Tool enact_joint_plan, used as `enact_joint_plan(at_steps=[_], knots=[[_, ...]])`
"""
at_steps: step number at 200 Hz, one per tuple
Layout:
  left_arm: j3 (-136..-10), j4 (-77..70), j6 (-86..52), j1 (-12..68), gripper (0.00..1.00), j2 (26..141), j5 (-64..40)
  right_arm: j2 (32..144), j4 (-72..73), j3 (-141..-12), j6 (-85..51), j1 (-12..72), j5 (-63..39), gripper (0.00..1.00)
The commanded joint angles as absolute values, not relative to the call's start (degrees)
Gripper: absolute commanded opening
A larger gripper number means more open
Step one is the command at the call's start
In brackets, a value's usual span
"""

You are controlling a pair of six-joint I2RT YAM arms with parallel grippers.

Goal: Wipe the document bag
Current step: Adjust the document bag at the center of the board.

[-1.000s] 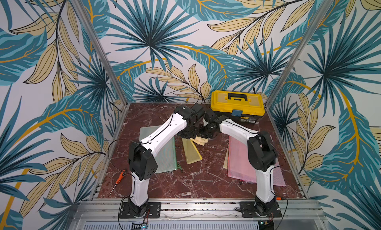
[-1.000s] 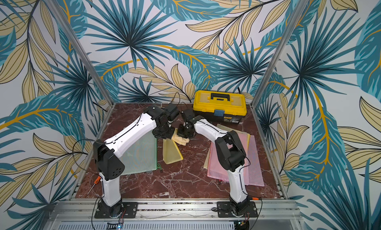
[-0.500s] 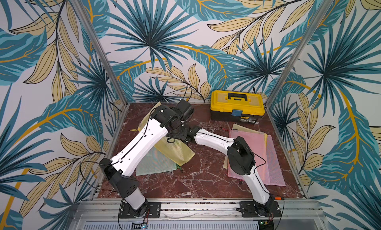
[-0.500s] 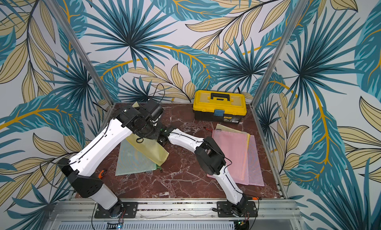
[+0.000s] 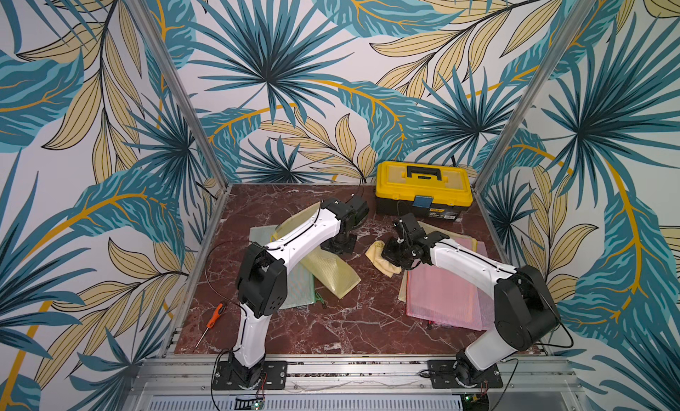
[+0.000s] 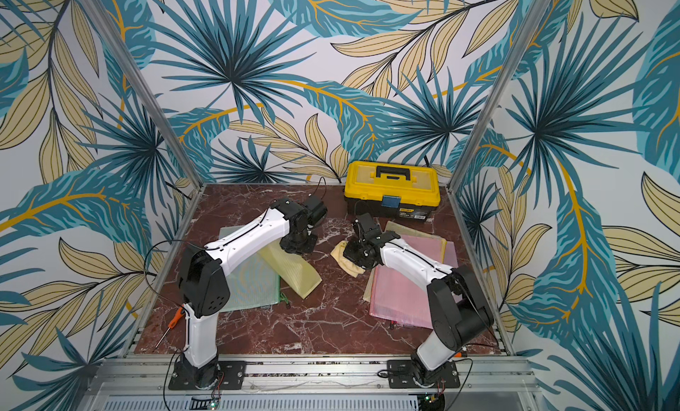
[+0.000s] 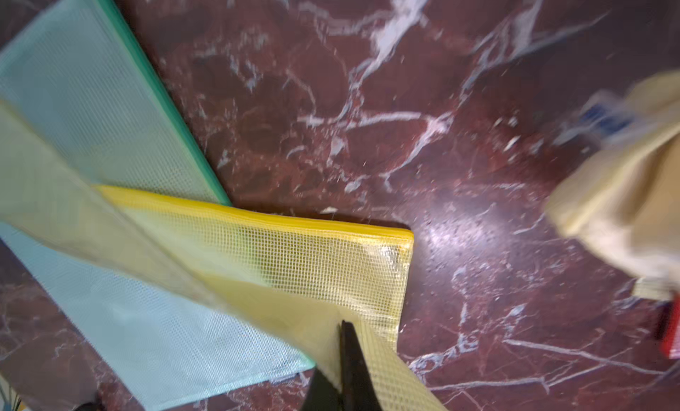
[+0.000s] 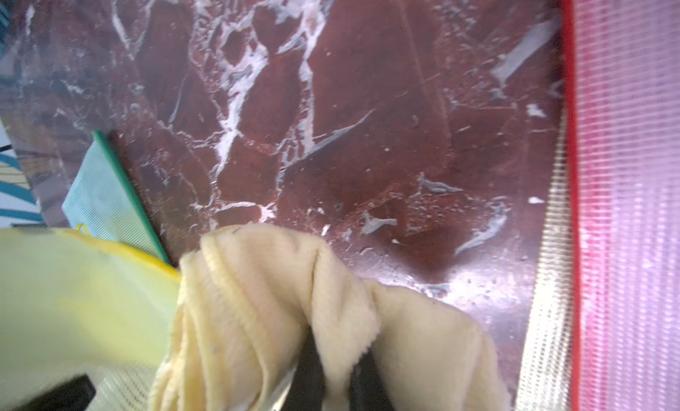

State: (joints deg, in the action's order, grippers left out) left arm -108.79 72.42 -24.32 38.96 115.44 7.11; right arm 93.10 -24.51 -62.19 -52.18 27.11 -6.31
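Observation:
A yellow mesh document bag (image 5: pixel 331 271) (image 6: pixel 294 269) lies slanted left of centre in both top views, partly over a green bag. My left gripper (image 5: pixel 336 243) (image 7: pixel 343 330) is shut on its edge, and the bag (image 7: pixel 312 258) curves up into the jaws. My right gripper (image 5: pixel 395 256) (image 8: pixel 335 339) is shut on a cream cloth (image 5: pixel 379 260) (image 8: pixel 276 298), bunched round the fingers. The cloth (image 6: pixel 344 260) hangs just right of the bag, apart from it, low over the marble.
A green mesh bag (image 5: pixel 300 282) (image 7: pixel 92 96) lies flat under the yellow one. Pink bags (image 5: pixel 441 291) (image 8: pixel 625 170) are stacked at the right under my right arm. A yellow toolbox (image 5: pixel 423 190) stands at the back. An orange screwdriver (image 5: pixel 213 317) lies front left.
Both arms swung left with bag and cloth half a second ago and have come back toward the centre. The cloth is now off the bag, to its right. Both grips are unchanged.

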Motion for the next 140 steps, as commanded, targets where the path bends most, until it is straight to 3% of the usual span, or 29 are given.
enact_joint_plan(at_steps=[1,31,63,92,120,140], knots=[[-112.0,70.6,-23.8,39.0,0.00,113.4,7.1,96.9,-21.1,-61.7,-49.6,30.2,-9.5,0.00],[-106.6,70.6,-24.4,39.0,0.00,107.4,9.1,105.6,-21.3,-73.2,-49.3,38.2,-10.7,0.00],[-101.1,70.6,-27.6,37.5,0.00,97.9,11.3,117.2,-16.2,-84.9,-54.8,47.0,-19.9,0.00],[-100.6,70.8,-27.6,35.9,0.00,90.9,11.1,121.0,-15.5,-94.9,-56.0,54.6,-22.5,0.00],[-100.1,70.7,-25.7,35.8,0.04,89.3,11.7,121.1,-2.6,-92.7,-62.1,56.1,-28.3,0.00],[-97.4,70.8,-23.9,35.7,0.05,91.6,11.1,120.7,-3.1,-88.5,-63.1,55.3,-25.5,0.00]])
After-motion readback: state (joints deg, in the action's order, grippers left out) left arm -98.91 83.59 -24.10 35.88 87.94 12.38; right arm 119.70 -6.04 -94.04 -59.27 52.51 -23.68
